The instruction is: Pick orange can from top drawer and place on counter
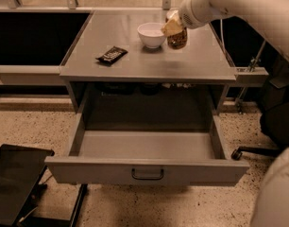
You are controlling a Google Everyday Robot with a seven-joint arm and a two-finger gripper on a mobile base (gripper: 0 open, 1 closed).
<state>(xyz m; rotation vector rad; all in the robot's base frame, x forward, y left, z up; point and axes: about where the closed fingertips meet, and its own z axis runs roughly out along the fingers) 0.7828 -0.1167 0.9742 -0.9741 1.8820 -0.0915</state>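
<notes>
The orange can is upright at the back right of the counter, just right of a white bowl. Its base is held above the counter surface. My gripper reaches in from the upper right on the white arm and is shut on the can's upper part; a cream finger covers the can's top left. The top drawer is pulled fully open below, and its inside shows a few things at the back. Its dark bar handle faces the front.
A dark snack packet lies on the counter's left half. A low black table stands at the lower left. A chair base and dark seat are at the right. Dark shelving flanks the cabinet on the left.
</notes>
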